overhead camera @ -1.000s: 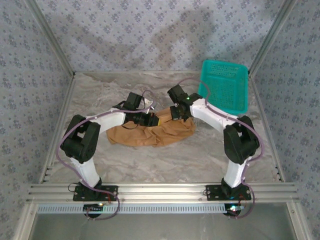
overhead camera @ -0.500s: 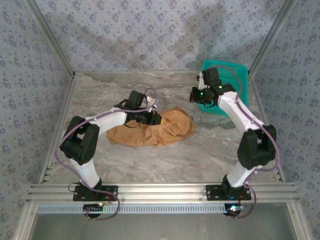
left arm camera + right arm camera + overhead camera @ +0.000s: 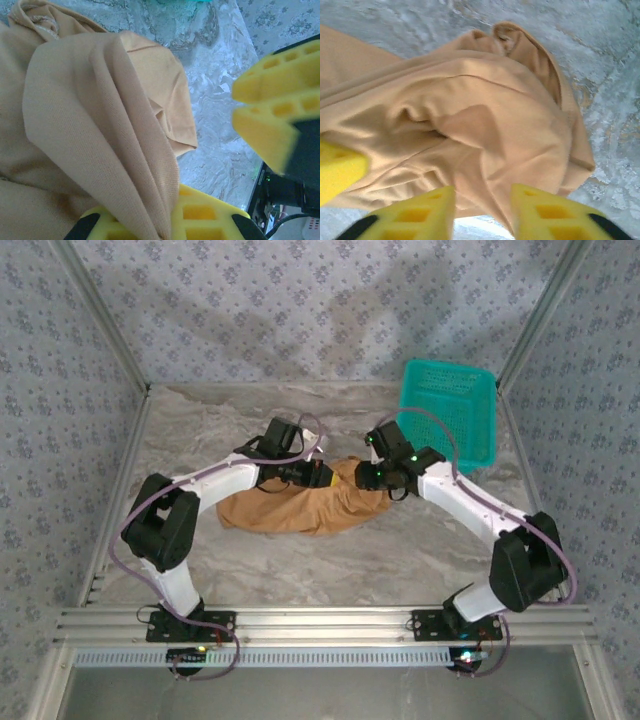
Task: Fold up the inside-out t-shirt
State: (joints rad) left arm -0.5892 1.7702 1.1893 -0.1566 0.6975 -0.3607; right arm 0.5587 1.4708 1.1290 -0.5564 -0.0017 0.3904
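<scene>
Left gripper (image 3: pixel 161 227) pinches a fold of the inside-out t-shirt (image 3: pixel 300 508), bunched on the table (image 3: pixel 400 555); right gripper (image 3: pixel 482 212) hangs parted above it. Soft, light, limp cloth: you should take a hem edge, not bulk

I can read no text, brand or number anywhere around me. The inside-out t-shirt (image 3: pixel 300 510) is plain tan cloth, and the wallpaper (image 3: pixel 300 300) carries a small repeated flower-like print, not letters.
</scene>
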